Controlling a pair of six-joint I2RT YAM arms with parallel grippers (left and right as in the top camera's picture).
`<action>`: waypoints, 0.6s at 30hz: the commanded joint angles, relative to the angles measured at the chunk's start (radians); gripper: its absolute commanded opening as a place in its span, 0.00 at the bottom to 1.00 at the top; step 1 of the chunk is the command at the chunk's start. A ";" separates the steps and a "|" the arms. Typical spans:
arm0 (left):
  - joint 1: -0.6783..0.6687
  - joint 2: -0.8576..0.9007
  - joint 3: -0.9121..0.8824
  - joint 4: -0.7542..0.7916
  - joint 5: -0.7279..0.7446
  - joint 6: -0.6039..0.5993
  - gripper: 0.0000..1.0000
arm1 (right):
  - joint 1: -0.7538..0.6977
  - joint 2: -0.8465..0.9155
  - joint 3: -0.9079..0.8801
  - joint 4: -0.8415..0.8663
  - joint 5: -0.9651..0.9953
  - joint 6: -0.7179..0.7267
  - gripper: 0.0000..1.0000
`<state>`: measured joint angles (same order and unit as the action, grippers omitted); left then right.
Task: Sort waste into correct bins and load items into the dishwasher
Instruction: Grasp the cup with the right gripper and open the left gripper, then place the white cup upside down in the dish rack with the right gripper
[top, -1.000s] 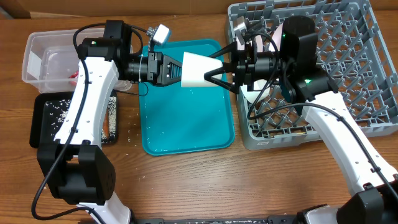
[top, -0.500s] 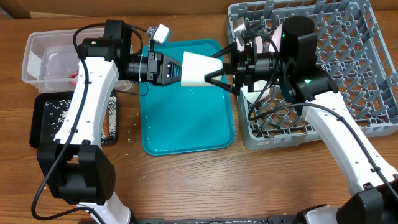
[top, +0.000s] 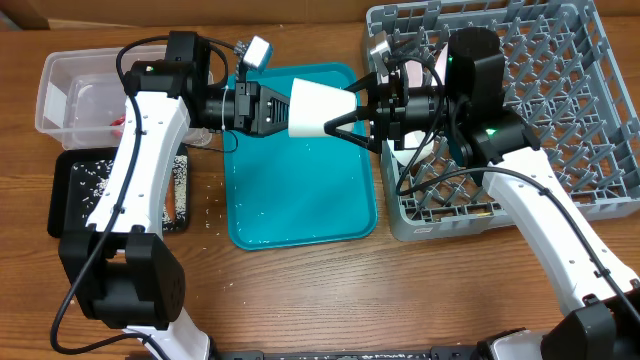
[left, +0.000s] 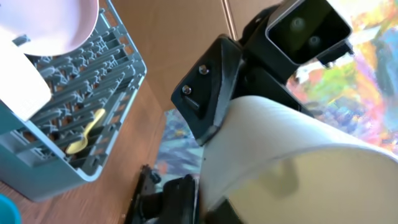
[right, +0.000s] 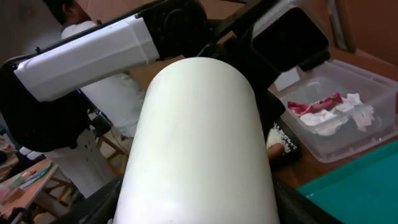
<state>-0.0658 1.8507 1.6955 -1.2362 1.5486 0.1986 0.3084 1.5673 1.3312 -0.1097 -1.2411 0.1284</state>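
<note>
The white cup (top: 318, 108) has risen slightly — left hand (top: 284, 108) grips it, right hand (top: 340, 112) straddles it, hold unclear — probably mid-handover toward the rack (top: 570, 60)

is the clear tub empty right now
No, the right wrist view shows a red wrapper and crumpled white paper lying inside the clear tub.

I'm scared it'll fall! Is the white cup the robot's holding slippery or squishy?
The white cup looks smooth and glossy, so it may be slippery. It shows no dent where the left gripper holds it, so it's probably stiff. Round and tapered, it would likely roll in a curve if it landed on the teal tray.
</note>
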 joint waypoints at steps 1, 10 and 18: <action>0.000 -0.007 0.017 -0.003 -0.019 -0.004 0.19 | -0.004 0.000 -0.002 0.026 -0.051 -0.023 0.49; 0.000 -0.007 0.017 0.058 -0.063 -0.005 0.38 | -0.265 -0.002 -0.002 0.000 -0.043 0.113 0.44; -0.001 -0.007 0.017 0.166 -0.342 -0.004 0.50 | -0.416 -0.075 0.019 -0.443 0.487 0.104 0.44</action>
<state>-0.0658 1.8507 1.6955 -1.0977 1.3735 0.1833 -0.1040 1.5654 1.3300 -0.4561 -1.0451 0.2379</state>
